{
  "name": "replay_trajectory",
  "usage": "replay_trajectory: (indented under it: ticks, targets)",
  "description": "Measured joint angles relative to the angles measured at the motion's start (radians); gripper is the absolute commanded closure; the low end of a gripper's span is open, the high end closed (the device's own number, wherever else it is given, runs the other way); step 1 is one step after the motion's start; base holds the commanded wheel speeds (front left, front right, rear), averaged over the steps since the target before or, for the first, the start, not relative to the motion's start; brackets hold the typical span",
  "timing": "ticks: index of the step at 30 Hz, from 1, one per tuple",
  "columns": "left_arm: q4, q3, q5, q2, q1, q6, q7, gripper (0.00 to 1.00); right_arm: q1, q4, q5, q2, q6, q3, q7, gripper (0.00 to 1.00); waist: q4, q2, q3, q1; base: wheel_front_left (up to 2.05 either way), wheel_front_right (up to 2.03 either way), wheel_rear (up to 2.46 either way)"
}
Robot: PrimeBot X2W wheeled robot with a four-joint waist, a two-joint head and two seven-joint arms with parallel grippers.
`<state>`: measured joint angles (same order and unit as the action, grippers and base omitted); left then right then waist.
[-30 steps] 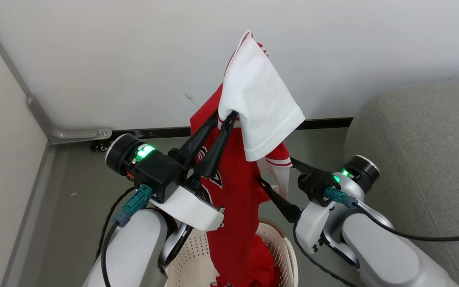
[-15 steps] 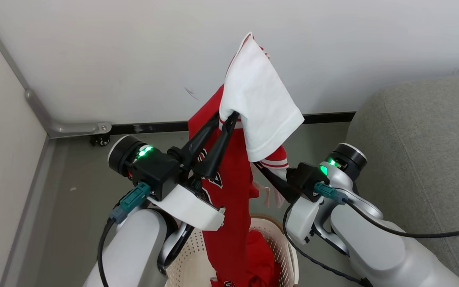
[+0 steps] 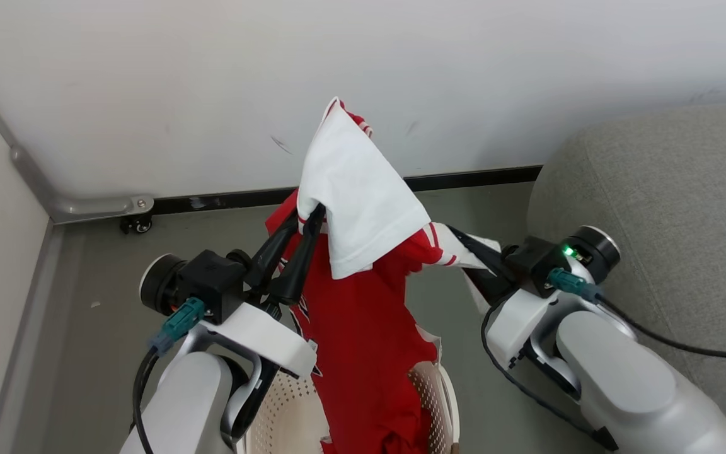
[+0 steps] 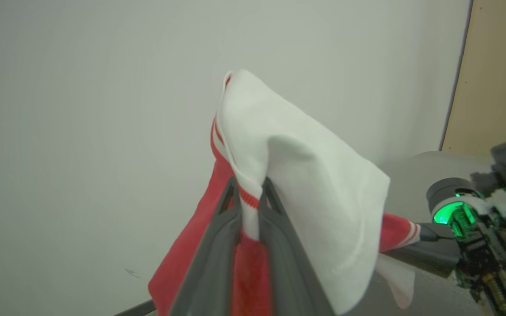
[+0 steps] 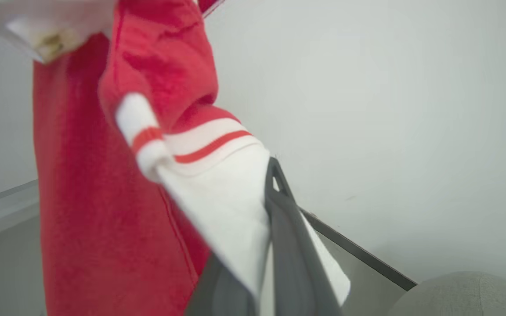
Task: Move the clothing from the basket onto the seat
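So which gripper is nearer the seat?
Right. The right gripper holds the clothing beside the seat; the left gripper grips it above the basket, farther off.

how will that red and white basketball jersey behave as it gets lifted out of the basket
Likely very floppy: the basketball jersey drapes and folds over the left end effector and hangs limp into the basket. Probably light: pinches by that and the right end effector carry it. Its hem may drag on the rim.

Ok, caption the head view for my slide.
Left gripper and right gripper hold the red and white basketball clothing up over the cream perforated plastic basket beside the light grey woven seat.
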<state>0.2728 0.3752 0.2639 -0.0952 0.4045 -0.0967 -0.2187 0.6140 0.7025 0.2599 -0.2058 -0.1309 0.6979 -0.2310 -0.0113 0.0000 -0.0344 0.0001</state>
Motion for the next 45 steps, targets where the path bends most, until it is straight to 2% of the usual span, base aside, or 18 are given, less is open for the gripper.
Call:
replay_trajectory:
  ticks: [5,9,10,11,12,13,14,27,45]
  targets:
    - [0.026,-0.005,0.026,-0.001,-0.02,0.0,0.007,1.0,0.0,-0.02,0.036,-0.021,0.0,-0.041,-0.008,1.0,-0.023,0.0,-0.003,0.0,0.0,0.0,0.0]
    - [0.045,-0.003,0.033,-0.002,-0.038,0.0,0.007,0.74,0.0,-0.037,0.059,-0.024,0.0,-0.073,-0.011,1.0,-0.041,0.0,-0.005,0.0,0.0,0.0,0.0]
    - [0.05,-0.003,0.033,-0.002,-0.042,0.0,0.007,0.69,0.001,-0.043,0.059,-0.025,0.0,-0.083,-0.011,1.0,-0.045,0.0,-0.005,0.0,0.0,0.0,0.0]
    - [0.054,-0.002,0.035,-0.003,-0.044,-0.001,0.007,0.69,0.002,-0.047,0.061,-0.026,0.0,-0.091,-0.011,1.0,-0.049,0.0,-0.006,0.0,0.0,0.0,0.0]
    - [0.056,0.0,0.036,-0.004,-0.048,-0.001,0.007,0.6,0.002,-0.05,0.068,-0.027,0.0,-0.102,-0.011,1.0,-0.053,0.0,-0.006,0.0,0.0,0.0,0.0]
    - [0.057,0.0,0.041,-0.003,-0.052,-0.001,0.007,0.34,0.004,-0.052,0.078,-0.029,0.0,-0.111,-0.011,1.0,-0.057,0.0,-0.007,0.0,0.0,0.0,0.0]
    - [0.06,0.001,0.047,-0.003,-0.055,-0.002,0.007,0.0,0.006,-0.054,0.085,-0.032,0.0,-0.117,-0.012,1.0,-0.061,0.0,-0.007,0.0,0.0,0.0,0.0]
    - [0.072,0.027,0.068,-0.035,-0.091,-0.017,0.007,0.0,0.033,-0.061,0.099,-0.08,0.0,-0.177,-0.016,1.0,-0.083,0.0,-0.006,0.0,0.0,0.0,0.0]
    - [0.022,0.151,0.067,-0.064,-0.155,-0.027,-0.006,0.0,0.045,-0.082,0.1,-0.134,0.0,-0.216,-0.017,1.0,-0.104,0.0,0.02,0.0,0.0,0.0,0.0]
